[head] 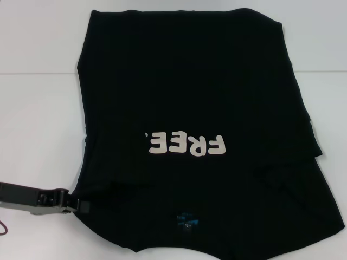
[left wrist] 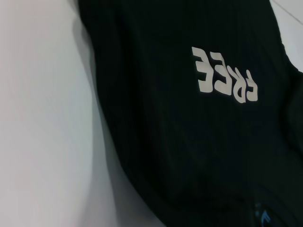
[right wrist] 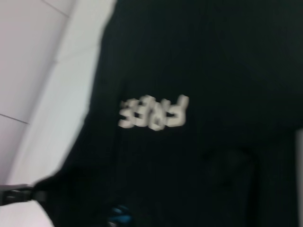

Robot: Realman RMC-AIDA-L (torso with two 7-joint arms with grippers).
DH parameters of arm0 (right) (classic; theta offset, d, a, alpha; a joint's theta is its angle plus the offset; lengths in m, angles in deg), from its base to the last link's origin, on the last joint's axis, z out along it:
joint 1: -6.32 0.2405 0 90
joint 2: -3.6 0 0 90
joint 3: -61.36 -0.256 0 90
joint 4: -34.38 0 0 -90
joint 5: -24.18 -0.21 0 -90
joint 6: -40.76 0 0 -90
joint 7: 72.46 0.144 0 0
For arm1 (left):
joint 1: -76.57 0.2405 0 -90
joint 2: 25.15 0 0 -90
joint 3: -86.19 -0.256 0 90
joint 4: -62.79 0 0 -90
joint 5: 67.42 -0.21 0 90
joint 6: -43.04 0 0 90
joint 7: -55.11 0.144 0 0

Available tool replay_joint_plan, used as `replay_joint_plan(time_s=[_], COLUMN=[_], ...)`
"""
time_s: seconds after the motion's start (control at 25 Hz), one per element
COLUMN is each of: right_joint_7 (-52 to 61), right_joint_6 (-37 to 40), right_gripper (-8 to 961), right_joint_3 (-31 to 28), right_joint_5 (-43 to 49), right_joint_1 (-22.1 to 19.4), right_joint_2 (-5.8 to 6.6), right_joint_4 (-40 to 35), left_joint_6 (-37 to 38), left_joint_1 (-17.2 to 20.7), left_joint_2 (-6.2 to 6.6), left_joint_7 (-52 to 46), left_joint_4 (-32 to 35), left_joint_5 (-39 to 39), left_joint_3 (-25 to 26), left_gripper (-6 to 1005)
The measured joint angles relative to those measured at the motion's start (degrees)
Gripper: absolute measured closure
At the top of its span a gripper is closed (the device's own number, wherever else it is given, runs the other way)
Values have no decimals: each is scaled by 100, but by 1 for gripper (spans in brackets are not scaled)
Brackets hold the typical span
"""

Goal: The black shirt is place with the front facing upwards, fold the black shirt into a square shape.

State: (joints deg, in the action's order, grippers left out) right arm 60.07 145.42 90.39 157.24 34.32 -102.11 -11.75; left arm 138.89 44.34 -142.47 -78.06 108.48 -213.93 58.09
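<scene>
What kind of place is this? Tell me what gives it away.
Probably a lab or test bench: a plain white table holding only the black shirt, with the left tool at the shirt's edge. Nothing domestic shows.

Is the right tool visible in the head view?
No, only the left tool shows, at the left edge of the shirt near the collar end.

The left gripper point(head: 76, 205) is black with a boxy grey-black wrist block and a thin dark cable below.
</scene>
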Motion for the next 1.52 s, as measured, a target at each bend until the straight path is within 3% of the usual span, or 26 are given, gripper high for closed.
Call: replay_joint_plan(time_s=[0.08,0.32,1.52], right_joint_7=[289,562,342], right_joint_6=[20,15,-878], right_gripper=[219,220,219], right_joint_3=[10,29,657], right_joint_5=[386,1638,1794], right_joint_1=[159,519,573], right_joint_2=[22,-68,-403], right_joint_4=[-90,-146,298], left_joint_6=[35,81,55], left_joint_1=[5,9,-7], left_joint_2=[4,-10,-3], left_joint_7=[39,113,135], left_joint_4=[13,56,37], left_joint_5=[1,28,141], left_joint_3=[1,20,24], left_gripper=[977,977,974])
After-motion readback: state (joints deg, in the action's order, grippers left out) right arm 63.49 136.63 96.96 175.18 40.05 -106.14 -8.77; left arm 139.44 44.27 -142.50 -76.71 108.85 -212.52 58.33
